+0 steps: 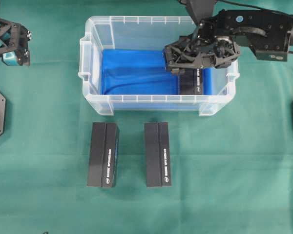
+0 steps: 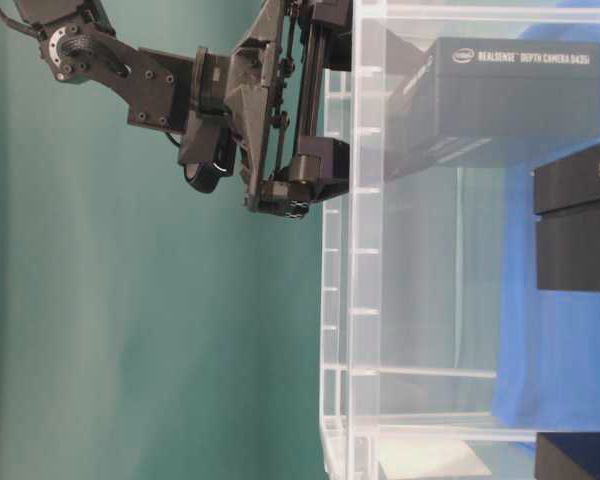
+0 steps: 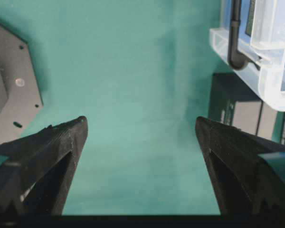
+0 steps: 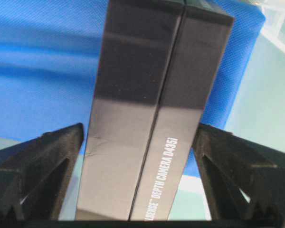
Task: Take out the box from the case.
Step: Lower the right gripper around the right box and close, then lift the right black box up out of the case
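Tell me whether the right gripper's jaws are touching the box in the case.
Apart: the right wrist view shows blue cloth between the box and each side of the right gripper.

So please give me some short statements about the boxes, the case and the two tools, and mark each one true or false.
1. One black box lies inside the case. True.
2. Three boxes lie on the green cloth outside the case. False: there are two.
3. The right tool has its fingers on either side of the box in the case, not yet touching it. True.
4. The left tool holds a box. False: it is open and empty, away from the case.
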Controlling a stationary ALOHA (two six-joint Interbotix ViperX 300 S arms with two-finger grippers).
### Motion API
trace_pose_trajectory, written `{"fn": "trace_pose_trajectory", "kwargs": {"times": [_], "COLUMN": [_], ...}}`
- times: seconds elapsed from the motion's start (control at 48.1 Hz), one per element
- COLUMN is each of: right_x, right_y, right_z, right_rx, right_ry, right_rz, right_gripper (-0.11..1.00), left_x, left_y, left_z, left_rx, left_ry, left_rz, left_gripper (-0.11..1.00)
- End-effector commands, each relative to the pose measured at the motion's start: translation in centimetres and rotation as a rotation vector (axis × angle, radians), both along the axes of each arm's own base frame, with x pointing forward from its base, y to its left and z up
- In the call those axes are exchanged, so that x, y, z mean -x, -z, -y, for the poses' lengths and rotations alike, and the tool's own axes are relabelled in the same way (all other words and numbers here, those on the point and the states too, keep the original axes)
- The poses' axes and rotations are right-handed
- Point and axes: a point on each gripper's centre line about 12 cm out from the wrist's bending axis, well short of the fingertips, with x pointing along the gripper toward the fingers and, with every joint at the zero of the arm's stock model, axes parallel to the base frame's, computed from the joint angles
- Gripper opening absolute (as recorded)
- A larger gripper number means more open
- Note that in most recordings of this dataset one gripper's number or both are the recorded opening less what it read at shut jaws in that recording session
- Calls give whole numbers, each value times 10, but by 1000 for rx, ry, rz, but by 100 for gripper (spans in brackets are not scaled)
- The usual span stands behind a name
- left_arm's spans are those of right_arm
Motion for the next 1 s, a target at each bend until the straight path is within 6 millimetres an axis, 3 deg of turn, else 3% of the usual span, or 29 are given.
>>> {"fn": "trace_pose_trajectory", "kwargs": {"times": [0.0,0.125,0.54,0.977], "right_x": [3,4,4,3], "right_y": [2,1,-5,-69], "right_z": [-1,0,0,4], "right_rx": [-18,-27,-33,-11], "right_ry": [12,46,68,72], "right_rz": [-19,-28,-37,-36], "right_gripper": [87,66,66,66], "left_x": [0,0,0,0], "left_y": [-5,-5,-5,-5], "left_z": [1,1,1,1], "left_rx": [-7,-7,-7,-7], "left_ry": [3,3,4,6], "left_rz": [19,19,19,19], "left_gripper": [99,99,99,99]}}
